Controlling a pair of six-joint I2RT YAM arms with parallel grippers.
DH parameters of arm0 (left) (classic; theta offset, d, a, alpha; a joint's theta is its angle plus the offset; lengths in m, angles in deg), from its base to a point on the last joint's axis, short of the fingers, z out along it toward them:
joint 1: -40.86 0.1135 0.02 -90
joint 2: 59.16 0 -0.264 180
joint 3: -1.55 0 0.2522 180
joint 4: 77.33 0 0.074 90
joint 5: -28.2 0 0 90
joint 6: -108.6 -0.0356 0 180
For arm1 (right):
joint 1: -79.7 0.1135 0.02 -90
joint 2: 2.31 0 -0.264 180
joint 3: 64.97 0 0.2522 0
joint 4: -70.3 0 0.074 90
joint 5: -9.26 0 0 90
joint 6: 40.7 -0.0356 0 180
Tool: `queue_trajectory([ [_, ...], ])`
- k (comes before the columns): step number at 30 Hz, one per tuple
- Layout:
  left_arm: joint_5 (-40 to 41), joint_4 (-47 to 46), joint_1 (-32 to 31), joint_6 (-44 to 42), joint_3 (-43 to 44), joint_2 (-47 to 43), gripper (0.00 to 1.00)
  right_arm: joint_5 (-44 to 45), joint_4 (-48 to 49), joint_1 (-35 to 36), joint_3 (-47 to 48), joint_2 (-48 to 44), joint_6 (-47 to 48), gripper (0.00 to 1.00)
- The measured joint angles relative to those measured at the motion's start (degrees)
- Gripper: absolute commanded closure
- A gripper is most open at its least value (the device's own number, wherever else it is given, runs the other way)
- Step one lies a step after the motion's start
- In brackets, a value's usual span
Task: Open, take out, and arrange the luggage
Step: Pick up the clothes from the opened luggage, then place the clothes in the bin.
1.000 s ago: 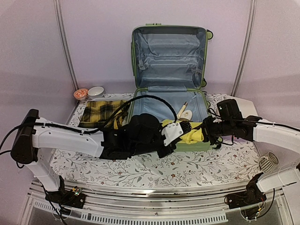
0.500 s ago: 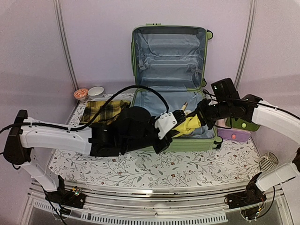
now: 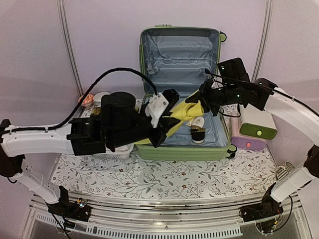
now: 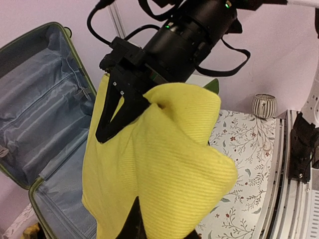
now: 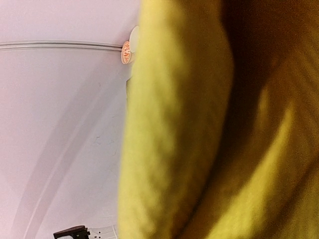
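Observation:
The luggage (image 3: 179,149), a light-green hard-shell suitcase, lies open on the table with its lid (image 3: 180,59) upright at the back, showing grey-blue lining. A yellow cloth (image 3: 185,113) hangs stretched above the open base. My left gripper (image 3: 169,122) is shut on its lower left part and my right gripper (image 3: 202,103) is shut on its upper right corner. In the left wrist view the yellow cloth (image 4: 164,159) drapes over my own dark finger (image 4: 133,226), and the right gripper (image 4: 124,99) pinches its top edge. The right wrist view is filled by the cloth (image 5: 199,149).
A pale slipper (image 3: 198,128) lies in the suitcase base. A white, green and purple box (image 3: 254,127) stands right of it. A white basket (image 3: 119,149) sits under my left arm, with two small bowls (image 3: 94,98) behind. A ribbed cup (image 3: 285,172) stands front right.
Both arms have lifted the yellow cloth from the suitcase's front edge to above its base. The right gripper has closed on it. The left arm has swung back and left.

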Motion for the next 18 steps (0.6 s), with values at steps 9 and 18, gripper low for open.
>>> queue_trajectory([
  [9, -2.54, 7.43, 5.53, 2.08, 0.0, -8.55, 1.0, -0.9, 13.66, 4.04, 5.64, 7.26, 2.29, 0.98],
  [18, 2.58, 16.0, 14.84, -5.53, -0.92, -19.61, 1.0, -6.67, 37.35, 7.58, 25.55, 30.23, 2.97, 0.98],
])
